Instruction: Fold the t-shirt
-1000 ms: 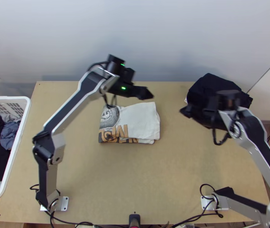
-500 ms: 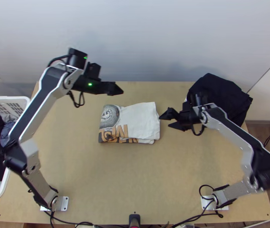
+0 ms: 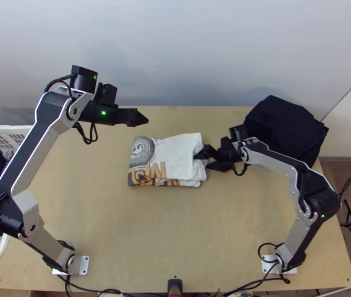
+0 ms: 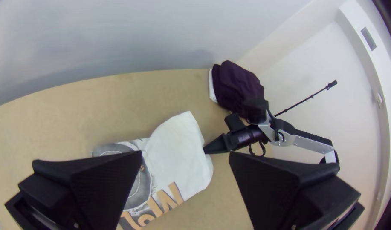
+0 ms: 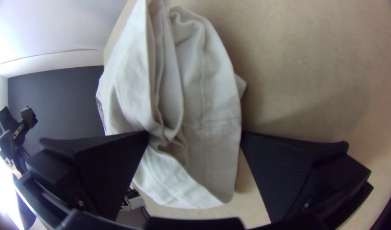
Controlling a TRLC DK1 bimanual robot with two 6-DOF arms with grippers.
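R gripper moved in, t-shirt edge btwn 2 spread fingers

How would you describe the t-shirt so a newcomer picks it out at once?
On the table, look to the middle, toward the far edge. The t-shirt lies there folded into a flat bundle, its right side at the open right gripper. Pale cloth with orange lettering sets it apart from the black cloth at the table's far right corner.

Soft light casts faint shadows on the bench. Glare whitens the right wrist view's edge; both wrist views have dark corners.
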